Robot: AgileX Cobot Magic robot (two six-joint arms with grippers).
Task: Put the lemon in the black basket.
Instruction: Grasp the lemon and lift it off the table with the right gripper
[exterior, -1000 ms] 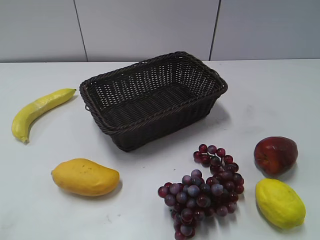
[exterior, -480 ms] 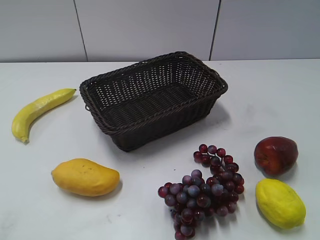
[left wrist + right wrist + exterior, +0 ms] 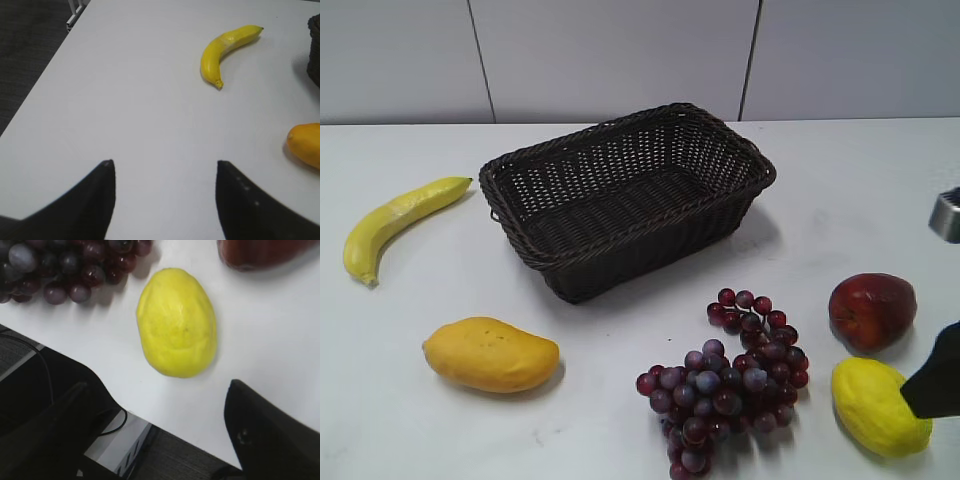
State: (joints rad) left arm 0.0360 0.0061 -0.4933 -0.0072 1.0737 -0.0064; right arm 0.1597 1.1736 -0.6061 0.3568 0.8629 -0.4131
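Exterior view: white table [image 3: 620,440], grey panelled wall [image 3: 620,60]; both pincers released.

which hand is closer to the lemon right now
Right. The right hand hovers open just off the lemon; the left hand is open over bare table near the banana.

One lemon [image 3: 880,406], one basket [image 3: 625,195] (wicker), four other fruits
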